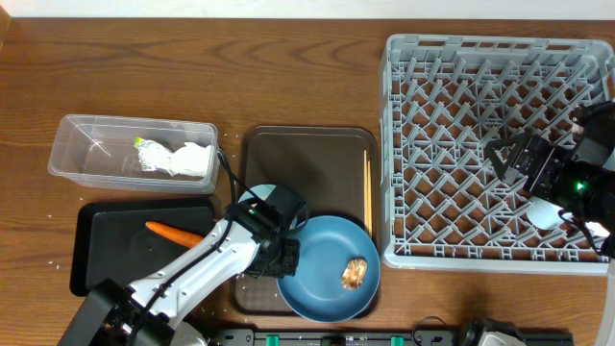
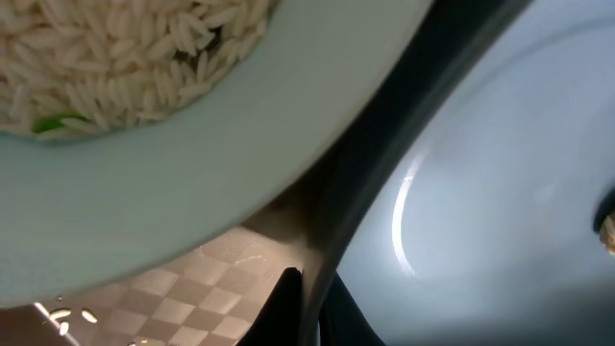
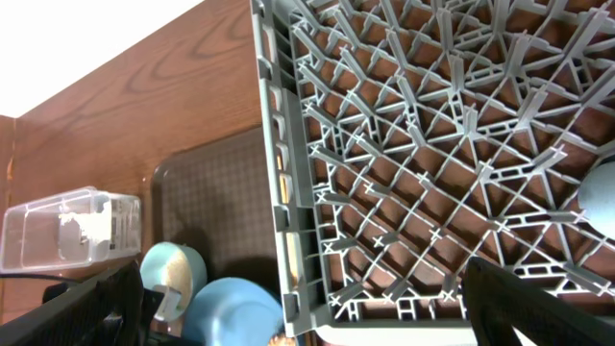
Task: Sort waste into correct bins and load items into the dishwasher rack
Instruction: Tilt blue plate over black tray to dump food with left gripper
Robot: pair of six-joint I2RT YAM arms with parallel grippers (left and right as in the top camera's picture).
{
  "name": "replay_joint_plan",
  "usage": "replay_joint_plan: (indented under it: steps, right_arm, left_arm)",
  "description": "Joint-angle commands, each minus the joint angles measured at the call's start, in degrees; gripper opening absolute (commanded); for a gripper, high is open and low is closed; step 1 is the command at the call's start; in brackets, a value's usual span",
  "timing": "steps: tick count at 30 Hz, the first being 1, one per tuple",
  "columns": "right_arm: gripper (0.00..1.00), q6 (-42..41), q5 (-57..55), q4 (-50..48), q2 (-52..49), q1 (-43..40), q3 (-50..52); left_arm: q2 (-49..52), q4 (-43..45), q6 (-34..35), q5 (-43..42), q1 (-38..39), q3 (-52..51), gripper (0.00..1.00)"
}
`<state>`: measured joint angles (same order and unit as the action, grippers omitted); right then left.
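Now, above the wooden table (image 1: 144, 58), right fingers (image 3: 538, 303) gape empty; left fingers (image 1: 285, 256) pinch the blue plate's rim.

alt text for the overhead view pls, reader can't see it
The left gripper sits at a white bowl beside a blue plate carrying a brown food lump, on a brown tray. Left of it, a carrot lies in a black tray and a napkin in a clear tub; right, the right gripper hovers open over a grey rack.
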<state>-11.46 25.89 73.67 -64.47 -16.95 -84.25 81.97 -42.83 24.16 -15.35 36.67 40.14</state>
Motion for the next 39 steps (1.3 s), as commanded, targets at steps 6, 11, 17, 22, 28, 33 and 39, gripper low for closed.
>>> replay_joint_plan:
  steps: [6, 11, 17, 22, 28, 33, 39]
  right_arm:
    - [0.99, 0.8, -0.2, 0.0, 0.0, 0.5, 0.1]
    - [0.99, 0.8, -0.2, 0.0, 0.0, 0.5, 0.1]
    - [0.99, 0.8, -0.2, 0.0, 0.0, 0.5, 0.1]
    - [0.99, 0.8, -0.2, 0.0, 0.0, 0.5, 0.1]
    - [0.99, 0.8, -0.2, -0.5, 0.0, 0.5, 0.1]
    - [0.99, 0.8, -0.2, -0.6, 0.0, 0.5, 0.1]
    - [0.99, 0.8, -0.2, -0.8, 0.0, 0.5, 0.1]
  left_arm:
    - [-6.0, -7.3, -1.0, 1.0, 0.3, 4.7, 0.06]
    - [-11.7, -12.0, -1.0, 1.1, 0.3, 8.2, 0.06]
    - [-16.7, -19.1, -0.6, 4.2, -2.1, 13.6, 0.06]
    - [-17.7, -31.0, 0.3, 13.4, -10.6, 21.4, 0.06]
    - [-17.7, -38.1, -0.2, 22.0, -25.5, 29.4, 0.06]
    - [-17.7, -40.3, 0.1, 34.7, -35.6, 30.2, 0.06]
    - [-17.7, -39.9, 4.0, 45.8, -43.3, 30.1, 0.07]
